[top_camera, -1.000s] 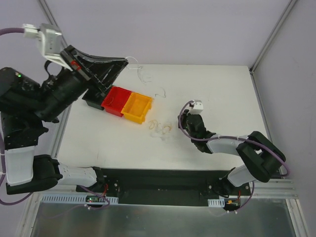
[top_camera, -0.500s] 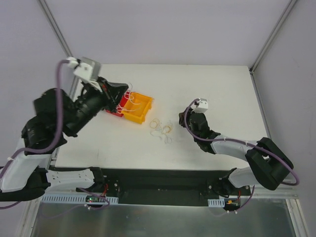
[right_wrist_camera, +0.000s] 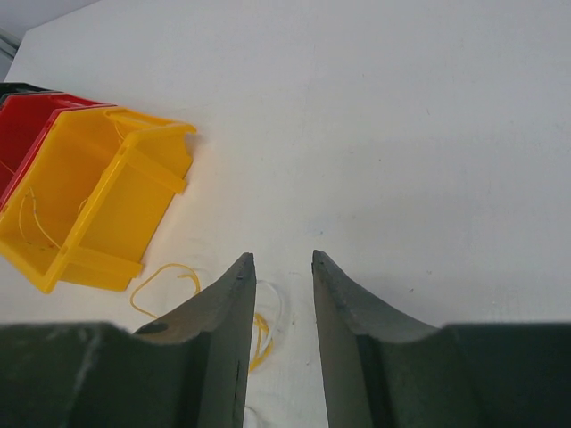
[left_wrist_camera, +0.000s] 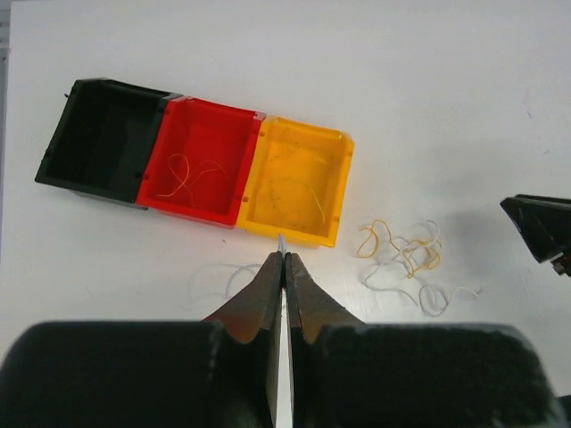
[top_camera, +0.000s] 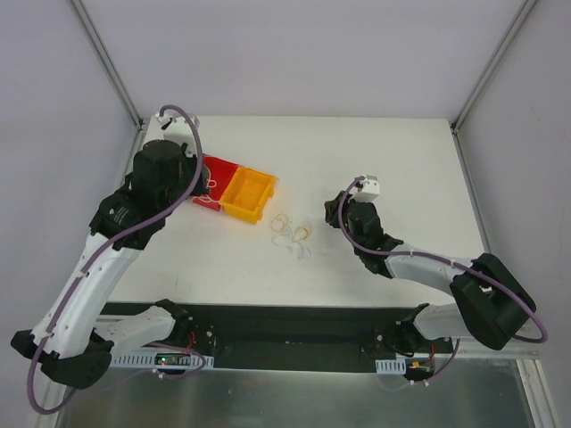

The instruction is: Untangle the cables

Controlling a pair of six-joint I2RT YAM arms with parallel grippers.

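Observation:
The cables are a small tangle of thin orange-tan and whitish strands on the white table, right of the yellow bin. The tangle also shows in the left wrist view. In the right wrist view it is partly hidden behind a finger. My left gripper is above the table just in front of the bins, shut on a thin white strand that pokes out at its tips. My right gripper is open and empty, just right of the tangle.
Black, red and yellow bins stand in a row at the table's far left. The red one holds an orange strand, the yellow one a thin strand. A faint whitish loop lies left of my left fingers.
My left arm has swung down from high at the far left but is still well above the table. My right gripper has shifted slightly right. The tangle stays put.

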